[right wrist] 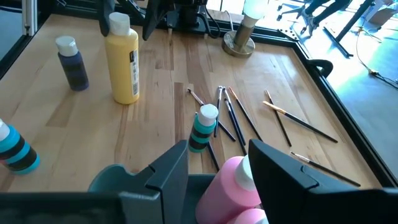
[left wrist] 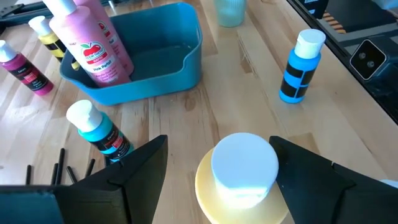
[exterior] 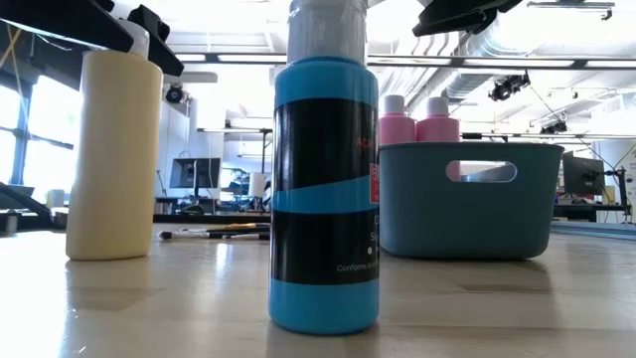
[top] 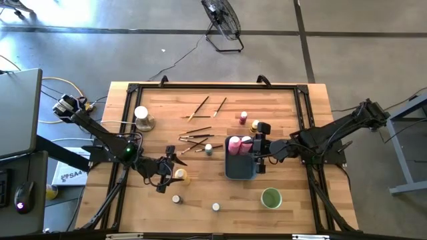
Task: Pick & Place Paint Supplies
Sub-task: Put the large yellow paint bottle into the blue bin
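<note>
Because the left end effector [top: 175, 172] is poised directly over the tall yellow squeeze bottle with the white cap [left wrist: 244, 168], the coming grasp looks to turn on that vertical alignment: the bottle stands upright on the wooden tabletop [top: 200, 200], long axis pointing up into the released fingers [left wrist: 134, 171], which straddle the cap on either side without touching it. This arm is plainly the nearer one. The right end effector [top: 259, 155] hangs over the blue-grey plastic tray [top: 240, 170], its fingers spread around the top of a pink squeeze bottle [right wrist: 227, 186] already standing in the tray, not visibly clamped on it. Thin brown-handled paintbrushes [top: 197, 137] lie scattered mid-table.
</note>
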